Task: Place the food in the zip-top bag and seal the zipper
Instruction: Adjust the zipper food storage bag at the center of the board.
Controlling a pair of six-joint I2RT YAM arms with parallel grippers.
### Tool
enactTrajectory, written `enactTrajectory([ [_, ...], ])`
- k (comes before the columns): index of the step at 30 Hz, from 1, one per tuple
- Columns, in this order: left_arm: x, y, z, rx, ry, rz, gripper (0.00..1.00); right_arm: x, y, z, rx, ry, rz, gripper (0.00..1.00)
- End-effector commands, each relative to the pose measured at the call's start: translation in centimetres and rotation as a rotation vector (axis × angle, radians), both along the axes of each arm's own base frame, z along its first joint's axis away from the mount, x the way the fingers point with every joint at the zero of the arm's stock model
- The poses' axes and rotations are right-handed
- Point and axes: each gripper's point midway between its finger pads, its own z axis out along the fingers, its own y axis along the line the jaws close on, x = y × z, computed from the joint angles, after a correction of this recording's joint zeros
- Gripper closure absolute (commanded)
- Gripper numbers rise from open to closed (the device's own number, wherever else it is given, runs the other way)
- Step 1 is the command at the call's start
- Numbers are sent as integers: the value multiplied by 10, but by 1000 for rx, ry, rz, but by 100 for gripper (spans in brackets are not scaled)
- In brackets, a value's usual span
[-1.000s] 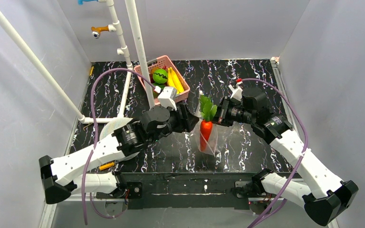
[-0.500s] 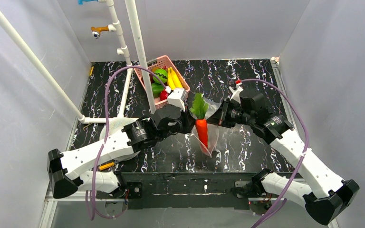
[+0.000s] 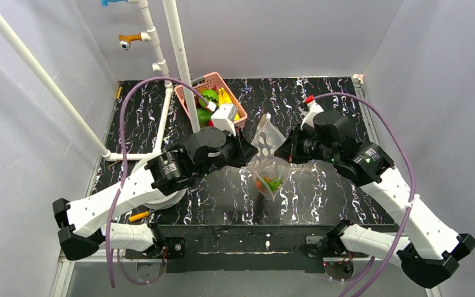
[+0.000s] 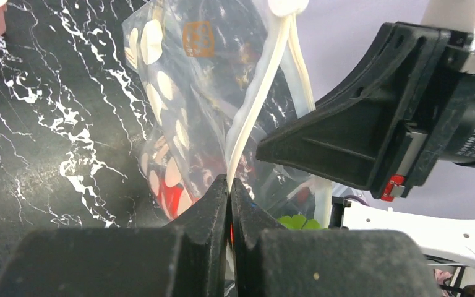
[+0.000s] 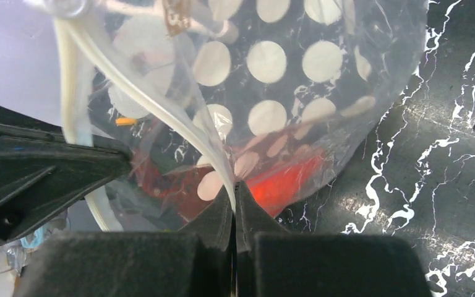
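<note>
The clear, dotted zip-top bag (image 3: pixel 266 151) hangs between my two grippers over the middle of the dark table. My left gripper (image 3: pixel 249 154) is shut on the white zipper (image 4: pixel 266 80) strip along the bag's mouth. From the other side, my right gripper (image 3: pixel 289 151) is shut on the same edge (image 5: pixel 161 111). Inside the bag lies food, an orange-red carrot (image 3: pixel 265 184) with green leaves (image 4: pixel 297 221); its body shows through the plastic (image 5: pixel 284 182). More food, a green round piece (image 3: pixel 207 96) and a yellow banana (image 3: pixel 223 95), sits in the pink basket (image 3: pixel 218 78).
The pink basket stands at the back, just behind my left wrist. A white pipe frame (image 3: pixel 182 62) rises left of it. Under my left forearm lies a white disc (image 3: pixel 143 166); a small yellow item (image 3: pixel 137 216) rests near the front edge. Grey walls enclose the table.
The carrot, which stood with its leaves sticking out of the bag, has sunk inside. My left gripper has shut on the bag's mouth edge, and the bag now hangs higher.
</note>
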Motion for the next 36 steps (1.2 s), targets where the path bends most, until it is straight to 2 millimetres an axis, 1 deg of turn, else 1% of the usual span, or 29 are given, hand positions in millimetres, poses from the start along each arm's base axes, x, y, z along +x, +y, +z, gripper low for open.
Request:
enactTrajectory([
  [1,4,0,-22,75,59,35,100,11,0,-5,-46,-25,-20,99],
  [3,1,-2,-26,88,75,20,100,15,-9,-15,-118,-1,-61,99],
  [5,-5,-8,-20,55,81,-24,100,14,-14,-11,-136,-6,-68,99],
  [8,-16,-14,4,-51,85,-77,100,7,-24,11,-119,-47,-81,99],
  [9,-21,-15,15,-90,88,-93,100,3,-27,27,-95,-70,-81,99],
  [10,-24,-14,27,-129,81,-104,100,-1,-29,37,-79,-82,-80,99],
  [11,-25,-12,34,-152,77,-100,100,-4,-31,45,-57,-95,-79,99],
  [12,-21,-7,34,-157,82,-62,100,-3,-30,48,-48,-104,-77,99],
  [13,-17,-2,29,-148,91,-17,100,0,-28,45,-60,-97,-81,99],
  [14,-3,10,-2,-107,212,95,100,10,-25,25,-127,-41,-91,99],
  [15,0,5,-34,-94,373,79,100,18,-23,-7,-202,61,-95,99],
  [16,-2,6,-45,-87,442,78,100,16,-24,-22,-248,120,-86,99],
  [17,-16,0,-44,-122,497,16,100,0,-27,-23,-278,159,-15,99],
  [18,-30,-5,-30,-182,521,-46,100,-18,-35,-10,-307,192,39,99],
  [19,-38,-8,-18,-232,523,-80,100,-38,-39,-7,-334,276,89,99],
  [20,-40,-10,-11,-269,538,-84,100,-49,-40,-4,-336,316,114,99],
  [21,-39,-14,-5,-314,551,-81,100,-53,-35,-9,-320,345,141,99],
  [22,-32,-16,-9,-326,561,-46,100,-44,-26,-22,-303,349,149,99],
  [23,-8,-18,-32,-281,574,51,100,-14,-11,-50,-297,391,145,99],
  [24,8,-17,-57,-223,632,113,100,10,-2,-67,-300,421,135,99],
  [26,26,-17,-83,-174,711,150,100,34,5,-90,-322,466,138,99],
  [27,33,-15,-94,-139,737,167,100,42,5,-98,-337,480,141,99],
  [28,39,-11,-100,-106,739,180,100,49,4,-105,-358,484,140,99],
  [29,42,-7,-101,-76,727,189,100,53,2,-108,-374,482,133,99],
  [30,46,-2,-100,-48,699,203,100,56,-1,-107,-381,475,122,99],
  [31,47,-1,-94,-46,670,194,100,56,-4,-102,-381,461,118,99],
  [34,48,5,-76,-52,603,176,100,50,-10,-75,-362,392,113,99],
  [36,47,9,-71,-55,582,184,100,48,-15,-64,-352,340,101,99],
])
